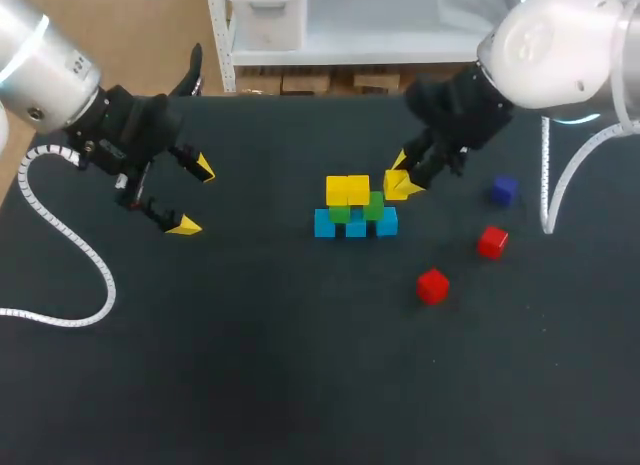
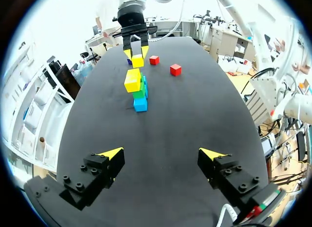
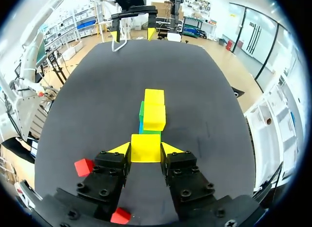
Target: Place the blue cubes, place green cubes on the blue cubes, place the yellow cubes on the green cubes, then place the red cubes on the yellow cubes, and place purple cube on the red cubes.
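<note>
Three blue cubes [image 1: 356, 226] sit in a row mid-table, with two green cubes [image 1: 373, 205] on them and two yellow cubes [image 1: 348, 190] on the greens at the left end. My right gripper [image 1: 405, 181] is shut on a third yellow cube [image 1: 396, 184], just above the stack's right end; in the right wrist view this cube [image 3: 146, 148] fills the gap between the fingers, with the stack [image 3: 154, 117] right ahead. Two red cubes [image 1: 492, 241] [image 1: 432, 285] and a purple cube [image 1: 504, 190] lie to the right. My left gripper [image 1: 195, 195] hangs open at the left, nothing between its fingers [image 2: 111, 153].
A white cable [image 1: 70, 245] from my left arm loops over the table's left side. My right arm's cable [image 1: 548, 190] hangs down near the purple cube. In the left wrist view the stack [image 2: 140, 92] stands far ahead of the gripper [image 2: 162, 154].
</note>
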### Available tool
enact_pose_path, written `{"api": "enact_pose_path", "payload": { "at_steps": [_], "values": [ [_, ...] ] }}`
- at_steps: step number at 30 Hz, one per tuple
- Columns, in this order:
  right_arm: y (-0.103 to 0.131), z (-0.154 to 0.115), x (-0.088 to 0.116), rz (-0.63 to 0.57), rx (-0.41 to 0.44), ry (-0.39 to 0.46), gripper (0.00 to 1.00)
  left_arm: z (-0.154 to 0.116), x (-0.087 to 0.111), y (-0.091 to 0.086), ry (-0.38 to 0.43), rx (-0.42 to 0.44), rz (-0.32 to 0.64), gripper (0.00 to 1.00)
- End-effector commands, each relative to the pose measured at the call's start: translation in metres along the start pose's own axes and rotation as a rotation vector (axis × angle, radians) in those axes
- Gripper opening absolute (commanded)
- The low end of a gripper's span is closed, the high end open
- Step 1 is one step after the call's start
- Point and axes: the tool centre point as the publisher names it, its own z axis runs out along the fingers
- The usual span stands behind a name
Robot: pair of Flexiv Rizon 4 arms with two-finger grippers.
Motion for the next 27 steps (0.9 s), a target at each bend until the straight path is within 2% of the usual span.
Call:
{"api": "enact_pose_path", "payload": {
  "at_steps": [1, 8, 27],
  "values": [
    [-0.0013, 0.0027, -0.0015, 0.004, 0.005, -0.006, 0.00, 0.0002, 0.0010, 0.0010, -0.002, 0.001, 0.003, 1.00],
    [-0.0029, 0.0051, -0.0026, 0.009, 0.002, -0.009, 0.00, 0.0002, 0.0010, 0.0010, -0.002, 0.001, 0.003, 1.00],
    [-0.0094, 0.0098, -0.0065, 0.016, -0.011, 0.057, 0.00, 0.0002, 0.0010, 0.0010, -0.002, 0.001, 0.003, 1.00]
  ]
}}
